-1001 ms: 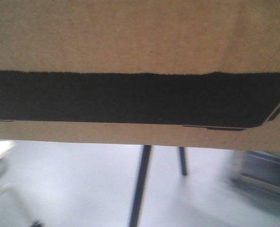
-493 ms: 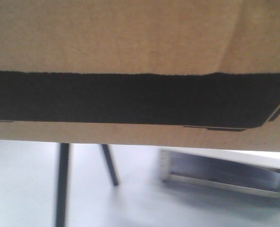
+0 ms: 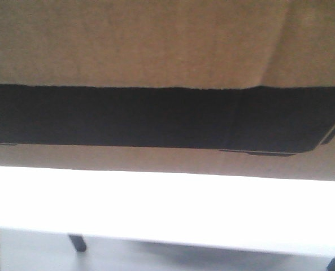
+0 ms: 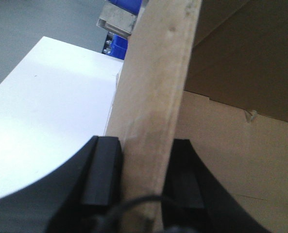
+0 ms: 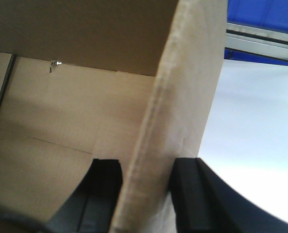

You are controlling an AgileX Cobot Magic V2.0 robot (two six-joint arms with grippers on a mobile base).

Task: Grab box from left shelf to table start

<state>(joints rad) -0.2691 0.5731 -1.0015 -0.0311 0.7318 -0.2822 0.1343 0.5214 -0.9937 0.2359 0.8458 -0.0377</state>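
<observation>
Left claw: clamped on an upright cardboard wall of the box, one black finger on each side.
Desk: white, spreading out left of the box in the left wrist view and beneath the box's lower edge in the front view.
Box position: hard against the front camera (it fills the upper frame), with its black panel across the face; contact with the desk cannot be told.
Right claw: clamped on another wall of the box.
Blue bins: beyond the box.
</observation>
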